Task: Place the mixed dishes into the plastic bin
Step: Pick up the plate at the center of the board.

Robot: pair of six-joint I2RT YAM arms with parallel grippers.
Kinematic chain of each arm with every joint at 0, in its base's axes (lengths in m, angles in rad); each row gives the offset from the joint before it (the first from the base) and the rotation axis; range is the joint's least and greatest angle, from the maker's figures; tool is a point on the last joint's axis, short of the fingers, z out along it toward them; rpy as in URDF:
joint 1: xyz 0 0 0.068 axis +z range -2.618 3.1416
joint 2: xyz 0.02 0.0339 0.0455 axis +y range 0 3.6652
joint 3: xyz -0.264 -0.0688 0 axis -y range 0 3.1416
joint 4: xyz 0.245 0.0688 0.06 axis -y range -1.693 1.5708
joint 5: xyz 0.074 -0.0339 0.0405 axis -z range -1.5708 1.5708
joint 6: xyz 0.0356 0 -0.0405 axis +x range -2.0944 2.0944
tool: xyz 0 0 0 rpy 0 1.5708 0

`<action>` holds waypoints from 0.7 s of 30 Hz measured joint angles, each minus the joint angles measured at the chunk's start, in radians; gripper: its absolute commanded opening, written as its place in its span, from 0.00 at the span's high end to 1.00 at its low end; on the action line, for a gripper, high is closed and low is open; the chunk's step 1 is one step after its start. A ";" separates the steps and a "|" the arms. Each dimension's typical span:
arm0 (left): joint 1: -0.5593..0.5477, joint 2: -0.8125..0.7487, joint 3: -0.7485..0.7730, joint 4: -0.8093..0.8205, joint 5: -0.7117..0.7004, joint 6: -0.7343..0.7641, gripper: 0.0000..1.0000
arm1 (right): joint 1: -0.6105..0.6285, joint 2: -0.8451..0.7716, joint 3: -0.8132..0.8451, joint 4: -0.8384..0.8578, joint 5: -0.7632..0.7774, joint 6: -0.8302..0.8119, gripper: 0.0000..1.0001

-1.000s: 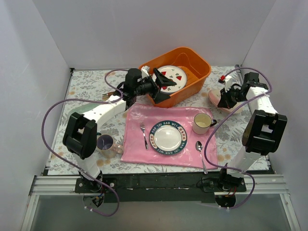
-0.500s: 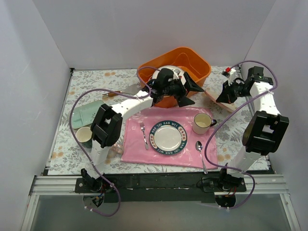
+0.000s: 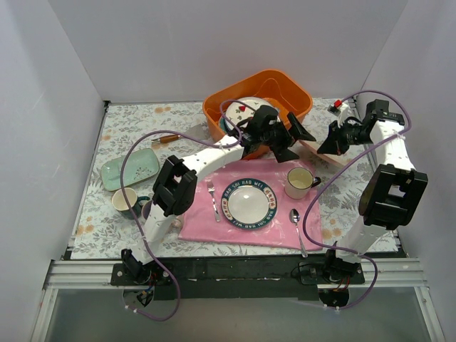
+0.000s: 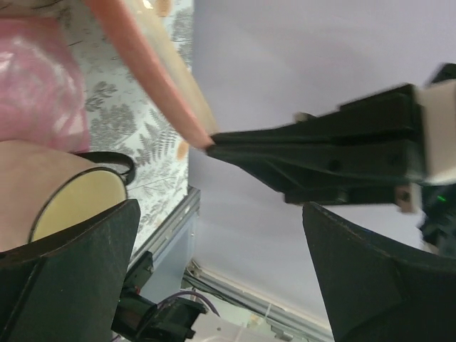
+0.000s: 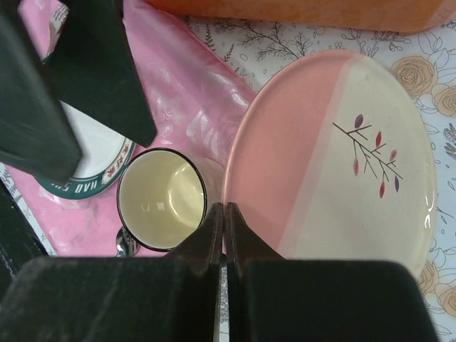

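Note:
The orange plastic bin [image 3: 285, 96] stands at the back with the white plate with red fruit marks [image 3: 242, 109] inside. My right gripper [image 3: 327, 147] is shut on the rim of the pinkish plate [image 3: 313, 144] and holds it tilted beside the bin; the right wrist view shows the plate [image 5: 335, 157] and the closed gripper [image 5: 225, 214]. My left gripper [image 3: 299, 141] is open and empty just left of that plate. The left wrist view shows the left gripper [image 4: 221, 214] and the plate's edge [image 4: 153, 68]. The mint squarish plate [image 3: 130, 169] and dark green mug [image 3: 126, 201] sit far left.
A pink cloth [image 3: 206, 214] holds the white lettered-rim plate [image 3: 247, 203], a fork [image 3: 213, 199], a spoon [image 3: 297, 222] and the cream mug [image 3: 299, 182]. The cream mug [image 5: 162, 199] is right under the held plate. The left arm reaches across the bin's front.
My left gripper let go of the white fruit plate in the bin and swung right toward the pinkish plate. My right gripper lifted and tilted the pinkish plate.

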 measured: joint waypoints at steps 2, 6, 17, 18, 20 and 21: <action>-0.011 0.021 0.015 -0.043 -0.028 0.000 0.04 | 0.000 0.000 0.005 -0.005 -0.006 0.000 0.99; -0.029 0.071 0.035 -0.121 -0.099 0.002 0.10 | 0.000 0.000 0.016 -0.009 -0.021 -0.002 0.99; -0.043 0.094 0.097 -0.180 -0.292 0.000 0.10 | 0.000 0.000 0.013 -0.032 -0.040 -0.034 0.99; -0.044 0.094 0.097 -0.180 -0.298 0.000 0.10 | 0.000 0.000 0.009 -0.032 -0.042 -0.039 0.99; -0.046 0.098 0.102 -0.179 -0.310 0.000 0.14 | 0.000 0.000 0.002 -0.039 -0.047 -0.050 0.99; -0.047 0.105 0.110 -0.178 -0.314 0.000 0.17 | 0.000 0.000 0.001 -0.042 -0.048 -0.054 0.99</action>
